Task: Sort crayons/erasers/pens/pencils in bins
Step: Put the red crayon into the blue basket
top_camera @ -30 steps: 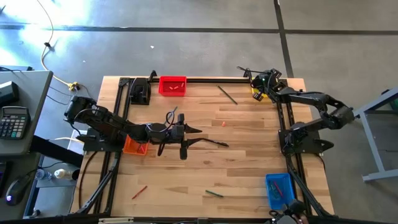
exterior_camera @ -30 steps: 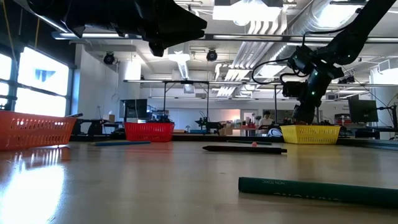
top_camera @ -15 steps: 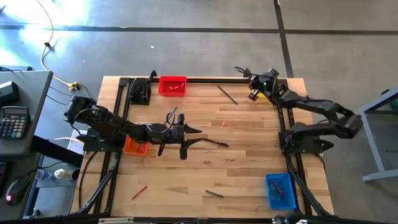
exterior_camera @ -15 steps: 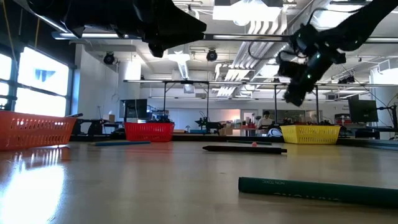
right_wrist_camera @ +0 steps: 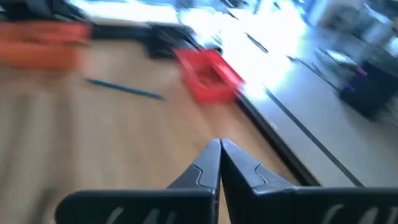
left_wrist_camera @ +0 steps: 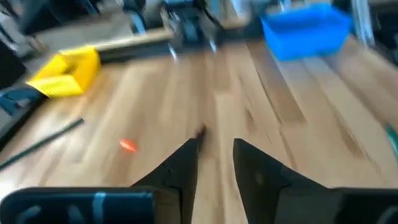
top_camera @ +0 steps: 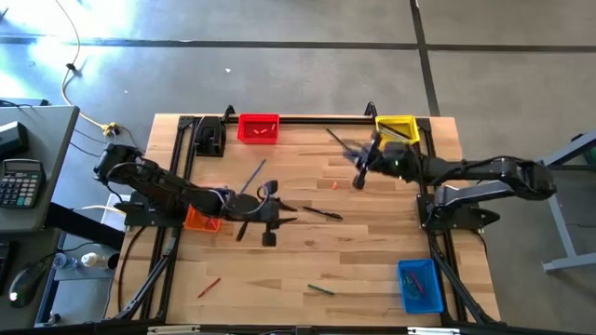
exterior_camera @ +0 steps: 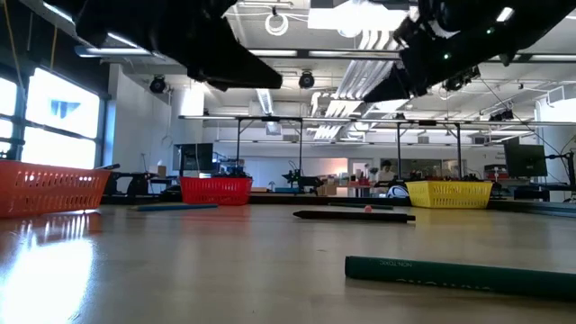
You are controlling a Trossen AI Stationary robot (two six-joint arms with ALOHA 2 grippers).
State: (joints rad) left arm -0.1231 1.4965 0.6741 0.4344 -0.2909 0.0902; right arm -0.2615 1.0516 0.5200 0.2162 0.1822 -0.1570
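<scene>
My left gripper (top_camera: 291, 214) (left_wrist_camera: 214, 149) hovers open above the table's middle. Its fingers point at the near end (left_wrist_camera: 200, 132) of a black pen (top_camera: 320, 213), which lies flat just beyond them. My right gripper (top_camera: 357, 179) (right_wrist_camera: 219, 146) is shut with nothing in it, in the air near the yellow bin (top_camera: 396, 127). A pink-orange eraser (top_camera: 333, 184) and a dark pencil (top_camera: 340, 141) lie below it. The red bin (top_camera: 258, 128) stands at the far edge, the orange bin (top_camera: 200, 220) at the left and the blue bin (top_camera: 419, 284) at the near right.
A blue pen (right_wrist_camera: 124, 89) lies near the left arm. A red crayon (top_camera: 209, 287) and a green pencil (top_camera: 320, 289) lie near the front edge. Black frame rails run along the left, right and far sides. Bare wood shows between the pen and the front edge.
My right gripper has swung away from the yellow bin at the far right corner, toward the table's middle and a little higher, leaving the bin uncovered. My left gripper has tipped downward over the black pen. Nothing on the table has moved.
</scene>
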